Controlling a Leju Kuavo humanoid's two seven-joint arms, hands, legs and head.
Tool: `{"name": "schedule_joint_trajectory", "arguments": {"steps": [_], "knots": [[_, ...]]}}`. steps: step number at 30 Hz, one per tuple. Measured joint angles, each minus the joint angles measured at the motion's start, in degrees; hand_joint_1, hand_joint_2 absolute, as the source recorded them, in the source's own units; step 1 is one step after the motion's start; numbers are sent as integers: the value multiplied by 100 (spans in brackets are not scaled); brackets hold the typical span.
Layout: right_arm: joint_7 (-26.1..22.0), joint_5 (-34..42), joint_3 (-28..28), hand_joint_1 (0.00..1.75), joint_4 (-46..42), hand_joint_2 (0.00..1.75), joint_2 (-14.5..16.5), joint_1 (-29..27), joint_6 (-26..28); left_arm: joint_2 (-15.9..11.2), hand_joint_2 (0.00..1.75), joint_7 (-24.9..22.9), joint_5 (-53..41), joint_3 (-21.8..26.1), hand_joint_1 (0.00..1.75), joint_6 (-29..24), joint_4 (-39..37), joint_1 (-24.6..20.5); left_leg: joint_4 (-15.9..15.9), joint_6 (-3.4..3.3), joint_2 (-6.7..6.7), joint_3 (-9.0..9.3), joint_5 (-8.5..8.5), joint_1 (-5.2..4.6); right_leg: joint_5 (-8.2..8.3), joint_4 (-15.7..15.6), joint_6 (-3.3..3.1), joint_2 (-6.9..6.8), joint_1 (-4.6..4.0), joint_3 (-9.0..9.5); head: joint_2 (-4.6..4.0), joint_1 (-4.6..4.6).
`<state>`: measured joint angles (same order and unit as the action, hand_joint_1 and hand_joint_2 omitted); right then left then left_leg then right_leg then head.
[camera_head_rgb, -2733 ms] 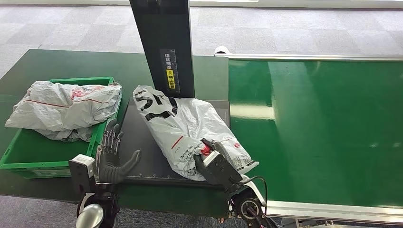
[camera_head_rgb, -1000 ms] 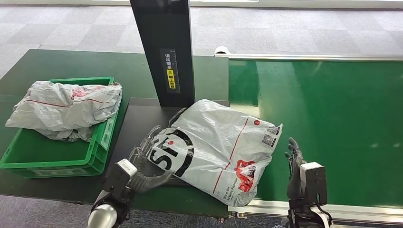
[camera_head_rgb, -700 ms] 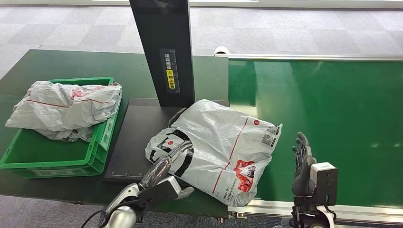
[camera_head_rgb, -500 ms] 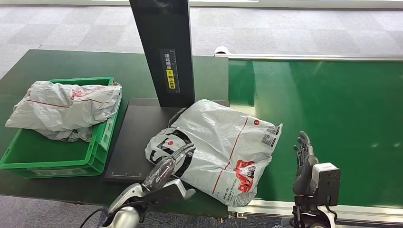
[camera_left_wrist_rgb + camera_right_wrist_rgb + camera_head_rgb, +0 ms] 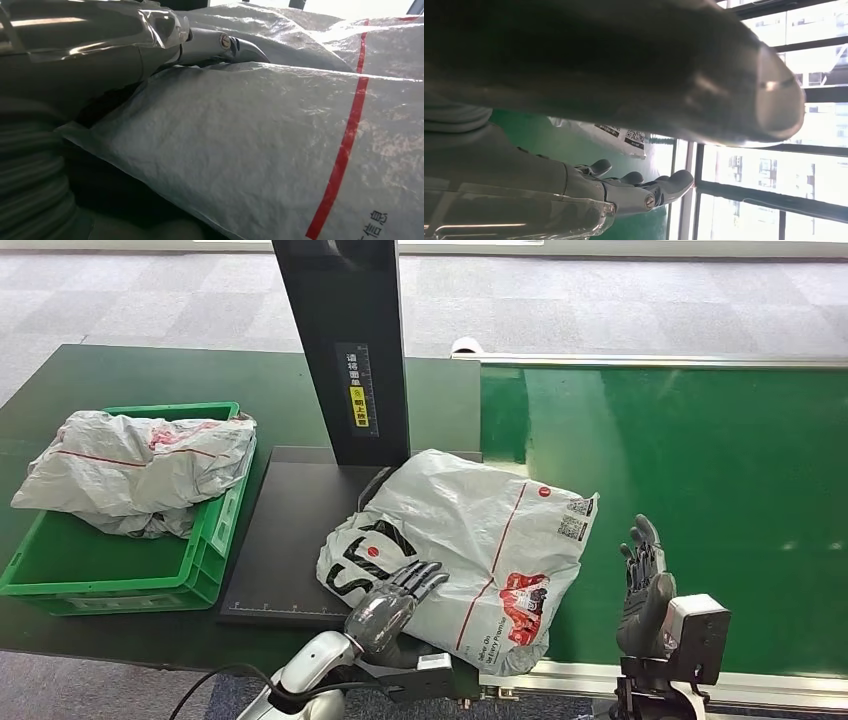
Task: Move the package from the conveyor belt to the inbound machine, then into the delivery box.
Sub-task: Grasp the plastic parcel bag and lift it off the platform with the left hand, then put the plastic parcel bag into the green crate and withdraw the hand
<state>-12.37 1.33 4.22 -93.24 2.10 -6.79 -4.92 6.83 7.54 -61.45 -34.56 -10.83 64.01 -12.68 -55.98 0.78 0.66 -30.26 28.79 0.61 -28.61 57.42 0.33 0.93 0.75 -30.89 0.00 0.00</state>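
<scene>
The white plastic package (image 5: 480, 530), printed with black letters and a red stripe, lies flat. Its left part is on the black platform (image 5: 285, 540) of the inbound machine, and its right part hangs over the green conveyor belt (image 5: 700, 460). My left hand (image 5: 395, 602) holds its near left edge, fingers spread flat on top. In the left wrist view the package (image 5: 250, 150) is tucked under a finger (image 5: 220, 45). My right hand (image 5: 643, 585) stands upright and open above the belt's near edge, a little right of the package and apart from it. The right wrist view shows that hand (image 5: 624, 192) and the package's label corner (image 5: 621, 134).
The inbound machine's black column (image 5: 350, 340) rises just behind the package. The green delivery box (image 5: 205, 540) stands left of the platform with another crumpled white package (image 5: 140, 465) in it. The belt's metal rail (image 5: 700, 685) runs along its near edge.
My left hand has turned palm down onto the package's near left edge, and that edge has shifted and rotated a little. The right hand rose slightly.
</scene>
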Motion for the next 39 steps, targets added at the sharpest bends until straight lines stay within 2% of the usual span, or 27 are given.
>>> {"name": "schedule_joint_trajectory", "arguments": {"steps": [1, 2, 9, 11, 13, 15, 18, 24, 28, 31, 35, 37, 39], "knots": [[-3, 5, -1, 0, -1, 0, 4, -8, 4, 12, 175, -19, 7, -2, 165, -17, -76, -26, 0, 0, 0, 0, 0, 0, 0, 0, 0, 0, 0, 1, 0, 0], [-6, 10, -2, 0, -2, 0, 8, -16, 10, 21, 175, -34, 9, -3, 173, -37, -148, -53, 0, 0, 0, 1, 0, 0, 0, 0, 0, 0, 0, 2, 0, 0], [-14, 29, -16, 0, -49, 0, 37, -93, 41, 71, 175, -58, 55, 44, 175, -220, -460, -228, 1, -1, 0, 18, 1, 0, 0, 0, 0, 0, 0, 23, 0, 1], [-14, 29, -20, 0, -62, 0, 40, -116, 52, 87, 175, 90, 287, 109, 175, -255, -472, -228, 1, -1, 0, 23, 1, 0, 0, 0, 0, 0, 0, 29, 0, 1], [-14, 23, -22, 0, -74, 0, 42, -138, 78, 90, 175, 443, 835, 238, 175, -271, -385, -144, 1, -1, -1, 27, 1, 0, 0, 0, 0, 1, 0, 30, 0, 1], [-14, 18, -26, 0, -78, 0, 42, -169, 115, 64, 175, 818, 1469, 417, 175, -284, -106, 39, 1, -1, -1, 26, 1, 0, 0, 0, 0, 2, -1, 28, 0, 1], [-28, 33, -32, 0, -79, 0, 39, -217, 180, -59, 175, 1150, 2005, 681, 175, -375, 716, 360, 2, 0, -1, 18, 0, 2, 0, 0, 0, 2, -3, 19, 0, 1], [-116, 98, -63, 0, -79, 0, 14, -293, 363, -374, 175, 1579, 2042, 1254, 175, -957, 2888, 670, 3, 1, -1, 7, 0, 3, -1, 1, 0, 1, -5, 10, 0, 0], [-183, 143, -97, 0, -79, 0, -27, -333, 496, -509, 175, 1675, 2018, 1708, 175, -1479, 3942, 751, 3, 1, -1, 6, 0, 2, -1, 1, 0, 1, -3, 9, 0, 0], [-202, 176, -108, 0, -79, 0, -53, -355, 567, -556, 175, 1671, 1940, 2056, 175, -1880, 4332, 776, 3, 1, -1, 6, 0, 2, -1, 1, 0, 1, -3, 8, 0, 1], [-211, 207, -109, 0, -80, 0, -80, -364, 646, -607, 175, 1546, 1857, 2470, 175, -2201, 4447, 753, 3, 1, -1, 8, -1, 2, -1, 1, 0, 1, -3, 8, 0, 1], [-220, 232, -107, 0, -88, 0, -95, -375, 682, -635, 175, 1311, 1621, 2668, 175, -2268, 4390, 684, 3, 1, 0, 9, -1, 2, -1, 1, 0, -1, -3, 9, 0, 1], [-225, 261, -99, 0, -107, 0, -109, -382, 711, -682, 175, 851, 1151, 2892, 175, -2218, 4149, 498, 3, 0, 2, 9, -4, 2, 0, 1, -1, -3, -4, 11, 0, 1]]}}
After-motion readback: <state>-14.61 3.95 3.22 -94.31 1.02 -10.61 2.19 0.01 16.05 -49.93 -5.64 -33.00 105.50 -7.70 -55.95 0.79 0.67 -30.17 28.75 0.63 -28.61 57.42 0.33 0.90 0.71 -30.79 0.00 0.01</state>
